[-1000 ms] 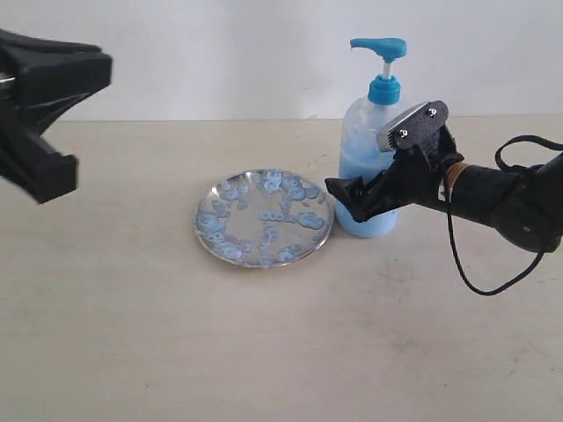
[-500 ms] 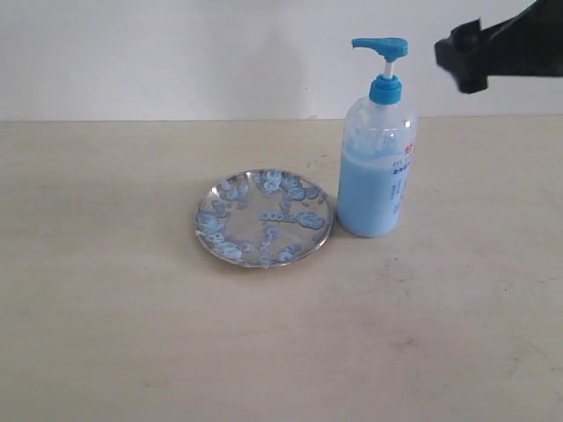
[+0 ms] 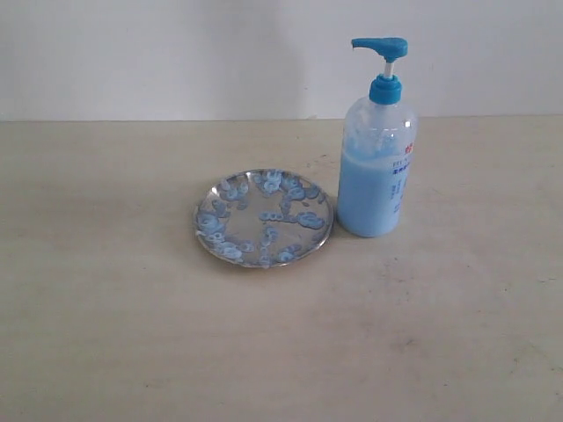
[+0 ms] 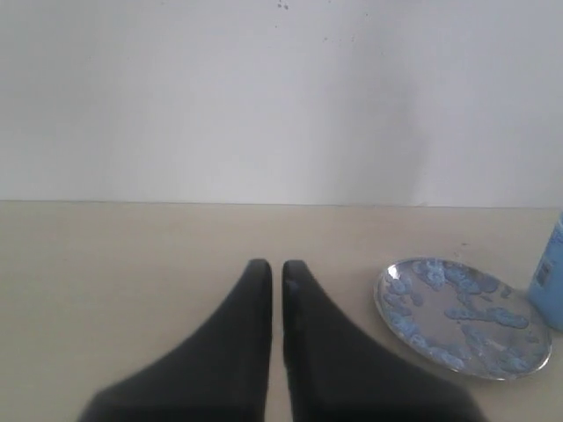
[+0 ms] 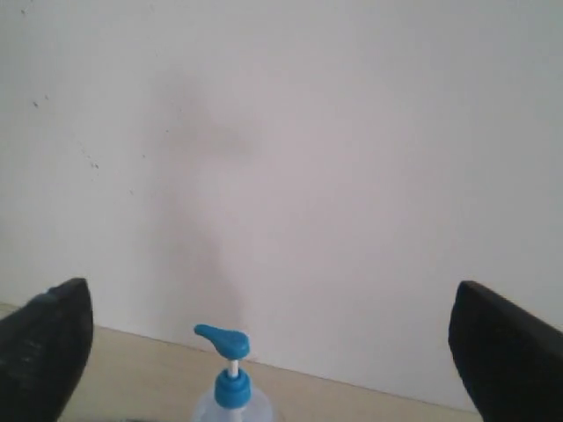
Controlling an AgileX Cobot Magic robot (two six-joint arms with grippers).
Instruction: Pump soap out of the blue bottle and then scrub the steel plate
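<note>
The blue bottle (image 3: 377, 158) stands upright on the table, pump head (image 3: 381, 47) raised, right beside the steel plate (image 3: 264, 219). Light blue soap (image 3: 295, 191) dots the plate in blobs and rings. No arm shows in the exterior view. In the left wrist view my left gripper (image 4: 275, 268) is shut and empty, off to one side of the steel plate (image 4: 463, 316); the blue bottle (image 4: 552, 281) shows only as an edge. My right gripper (image 5: 273, 330) is wide open, fingers (image 5: 48, 347) at both frame edges, held back from and above the pump head (image 5: 224, 341).
A pale wooden table (image 3: 132, 334) carries the plate and bottle. A plain white wall (image 3: 176, 53) rises behind the table's far edge.
My right gripper has lifted away from the bottle and left the exterior view; the left arm left it earlier. Bottle and plate stay where they were.
</note>
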